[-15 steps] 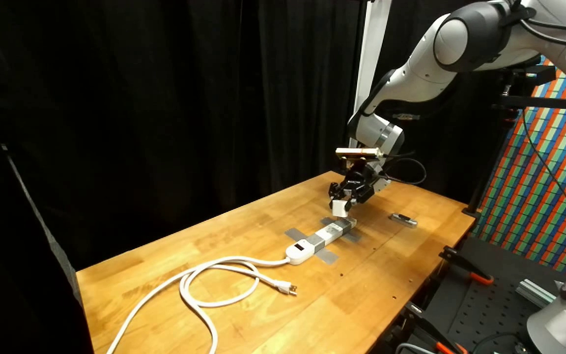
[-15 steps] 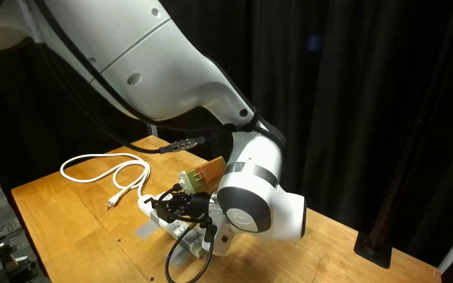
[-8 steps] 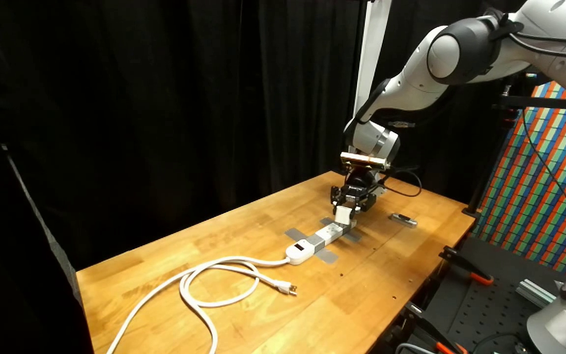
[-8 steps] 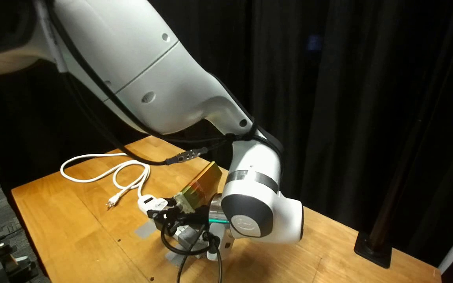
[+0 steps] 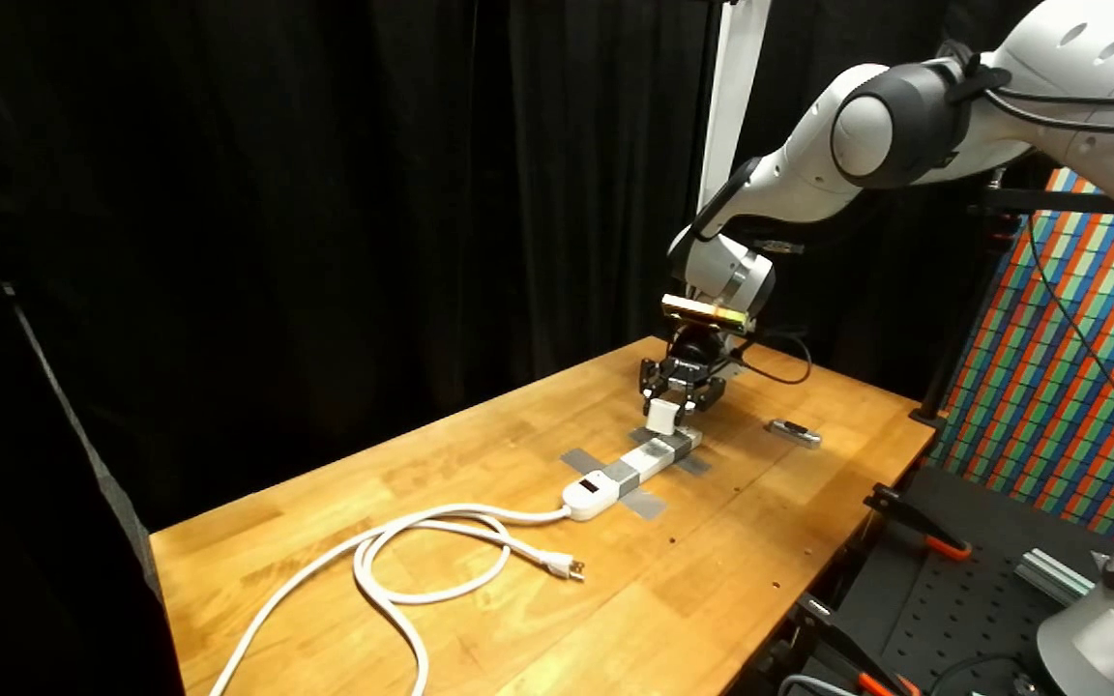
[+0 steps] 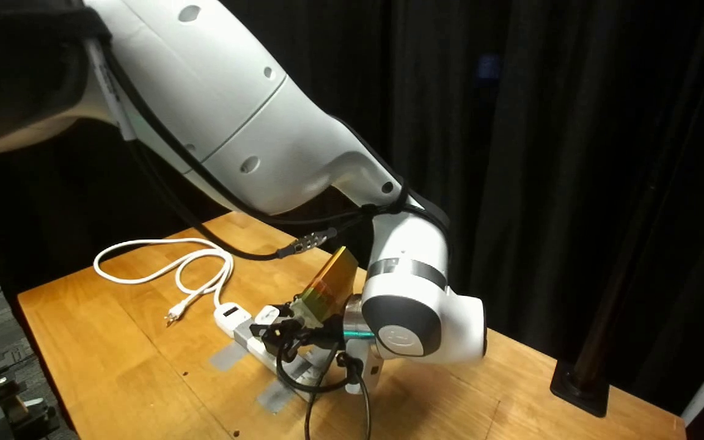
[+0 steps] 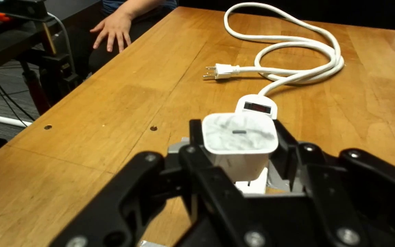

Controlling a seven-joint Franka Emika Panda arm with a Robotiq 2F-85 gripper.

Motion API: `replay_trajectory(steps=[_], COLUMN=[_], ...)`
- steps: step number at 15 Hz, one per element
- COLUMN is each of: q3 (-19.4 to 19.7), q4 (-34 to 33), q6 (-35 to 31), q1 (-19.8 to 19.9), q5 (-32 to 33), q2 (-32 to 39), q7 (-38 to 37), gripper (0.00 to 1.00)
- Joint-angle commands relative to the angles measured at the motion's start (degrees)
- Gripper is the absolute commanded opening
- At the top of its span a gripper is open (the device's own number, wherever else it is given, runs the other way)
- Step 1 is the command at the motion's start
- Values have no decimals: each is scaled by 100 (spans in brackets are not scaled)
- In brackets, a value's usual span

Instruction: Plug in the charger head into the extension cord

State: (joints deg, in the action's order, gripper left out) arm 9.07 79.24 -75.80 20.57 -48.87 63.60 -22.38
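Observation:
The white charger head (image 5: pixel 662 418) is held between the fingers of my gripper (image 5: pixel 665 406), just above the far end of the extension cord bar in an exterior view. The charger head also shows beside the gripper in an exterior view (image 6: pixel 267 315). In the wrist view its marbled face with a small slot (image 7: pixel 239 133) points up at the camera, between the gripper's fingertips (image 7: pixel 237 140). Its prongs are hidden. The extension cord (image 5: pixel 649 460) is taped flat to the table. Its switch end (image 7: pixel 257 103) lies beyond the charger head, and a slotted outlet shows below it.
A white cable (image 5: pixel 460 510) loops over the wooden table (image 5: pixel 615 619) with its own plug (image 5: pixel 565 565). A small grey-and-black item (image 5: pixel 794 432) lies beside the bar. Clamps (image 5: pixel 917 522) hold the near edge. A person's hand (image 7: pixel 113 32) rests beyond the table edge.
The gripper first came down with the charger head towards the bar. In the last half second it shifted sideways. The bar has not moved.

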Motion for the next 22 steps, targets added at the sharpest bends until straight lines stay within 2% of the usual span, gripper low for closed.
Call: replay_trajectory(steps=[1, 11, 22], q3=[11, -24, 49], q4=[-486, -899, -695], q6=[83, 98, 84], q1=[84, 261, 208], q5=[-157, -391, -450], q2=[279, 790, 828], q7=[-120, -374, -479], gripper=[23, 23, 23])
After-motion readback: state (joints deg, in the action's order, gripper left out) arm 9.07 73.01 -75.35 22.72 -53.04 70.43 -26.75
